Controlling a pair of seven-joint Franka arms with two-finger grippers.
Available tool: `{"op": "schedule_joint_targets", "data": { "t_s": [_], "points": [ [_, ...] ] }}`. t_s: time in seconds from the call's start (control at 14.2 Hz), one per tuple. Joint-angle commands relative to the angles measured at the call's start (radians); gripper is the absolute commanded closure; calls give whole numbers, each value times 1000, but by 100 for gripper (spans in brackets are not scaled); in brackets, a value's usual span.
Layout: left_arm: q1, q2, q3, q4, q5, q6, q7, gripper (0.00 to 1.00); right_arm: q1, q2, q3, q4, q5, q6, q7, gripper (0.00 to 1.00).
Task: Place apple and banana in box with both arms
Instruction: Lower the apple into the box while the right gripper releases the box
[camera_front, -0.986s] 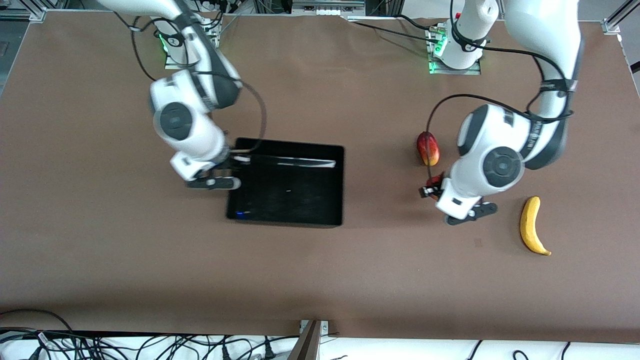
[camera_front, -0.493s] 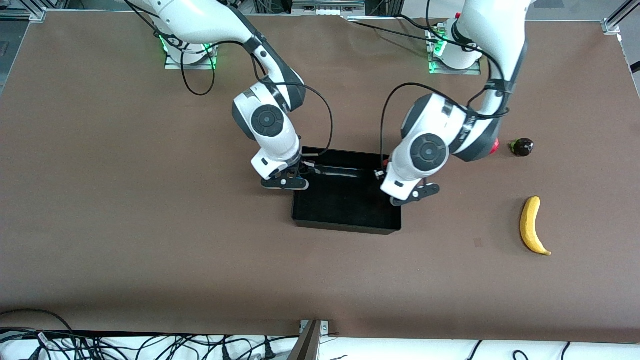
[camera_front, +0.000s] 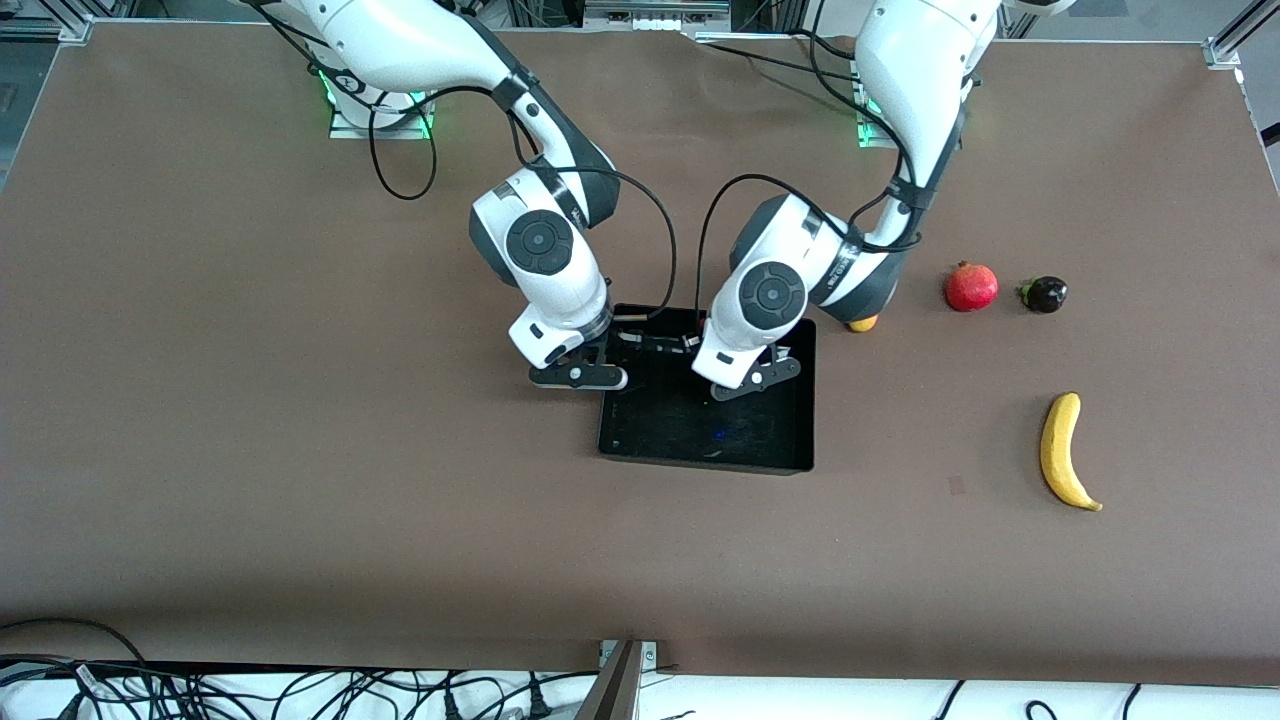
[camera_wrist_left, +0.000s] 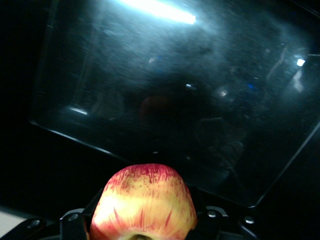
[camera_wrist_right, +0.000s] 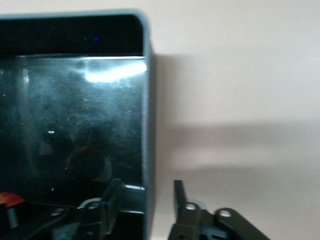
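The black box (camera_front: 700, 464) sits mid-table. My left gripper (camera_front: 694, 346) hangs over the inside of the box and is shut on the apple (camera_wrist_left: 145, 200), red with yellow streaks. The box's glossy floor (camera_wrist_left: 175, 100) lies below the apple. The arm hides the apple in the front view. My right gripper (camera_front: 612, 346) is open at the box's wall toward the right arm's end. In the right wrist view its fingers (camera_wrist_right: 145, 189) stand on either side of that wall (camera_wrist_right: 147, 100), with gaps. The yellow banana (camera_front: 1062, 450) lies on the table toward the left arm's end.
A red pomegranate (camera_front: 971, 286) and a small dark fruit (camera_front: 1043, 294) lie farther from the camera than the banana. The yellow tip of a mango (camera_front: 862, 323) shows under the left arm beside the box. Brown table surface surrounds the box.
The left gripper has carried the apple from the box's rim to over its inside. The box and the right gripper have shifted slightly toward the left arm's end.
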Motion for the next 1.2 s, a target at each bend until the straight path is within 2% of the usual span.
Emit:
{"op": "schedule_joint_targets", "data": {
  "t_s": [0.0, 0.35, 0.56, 0.7, 0.85, 0.99, 1.13],
  "points": [
    [-36, 41, 17, 27, -34, 55, -27, 100, -56, -83, -2, -5, 9, -118, -65, 0],
    [-73, 105, 13, 25, -34, 182, -59, 100, -217, -206, -11, -3, 9, -299, -243, 0],
    [-73, 151, 10, 25, -19, 245, -76, 100, -249, -258, -86, 12, 3, -451, -424, 0],
    [-73, 159, 10, 24, -16, 248, -72, 83, -249, -277, -145, 47, -2, -503, -490, 0],
    [-73, 157, 10, 25, -17, 245, -73, 54, -249, -304, -194, 67, 0, -538, -501, 0],
    [-73, 148, 13, 28, -20, 225, -88, 0, -252, -319, -240, 73, 20, -568, -501, 0],
    [-67, 118, 25, 60, -20, 119, -111, 0, -254, -321, -266, 151, 15, -644, -546, 0]
  ]
}}
